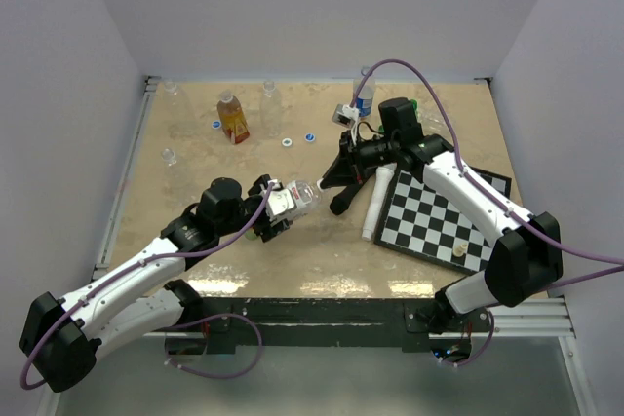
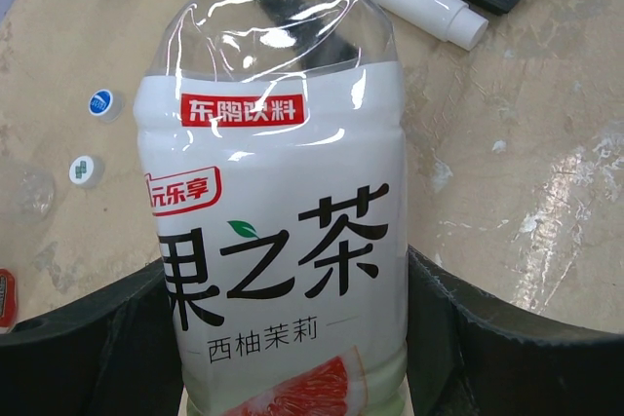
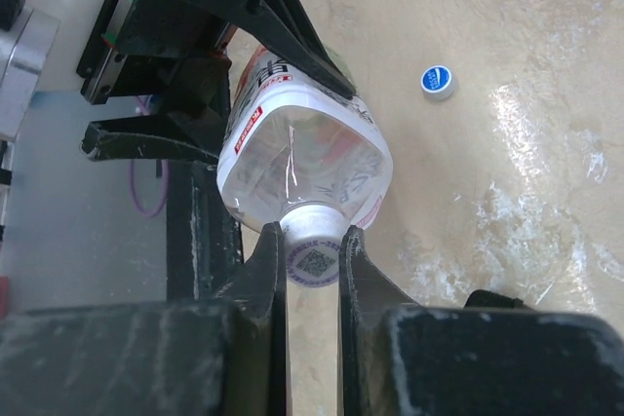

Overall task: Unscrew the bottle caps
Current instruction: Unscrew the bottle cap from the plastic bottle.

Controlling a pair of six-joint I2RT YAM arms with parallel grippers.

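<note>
The bottle (image 1: 298,196) is held off the table (image 1: 322,260) near its middle, lying roughly level between the two arms. The left gripper (image 1: 267,206) clamps its body, one black finger (image 2: 97,348) pressed on each side of the label. The neck points at the right gripper (image 3: 314,248), whose jaws are drawn narrow and pinch the cap (image 3: 314,260) from both sides.

The bottle is clear plastic with a rounded shoulder and a white wrap label below it. A red band on the label carries white characters, 东鹏饮料. Under that, a red-outlined tag reads 元乐享, though its first part is cut off. Large black characters spell 果之茶 with a small green leaf over the middle one, and a smaller line reads 西柚茉莉. A pink grapefruit slice is printed at the bottom edge. The cap is white, and its top bears a purplish square code too fine to read.

To the right, a white tube (image 1: 375,202) lies against a chessboard (image 1: 439,216). Farther back, three loose caps lie apart on the table: one blue (image 1: 215,125), one pale (image 1: 288,142) and one blue (image 1: 310,136). An amber bottle (image 1: 232,118) with a red and yellow label stands beside them. Its writing is too small to read.
</note>
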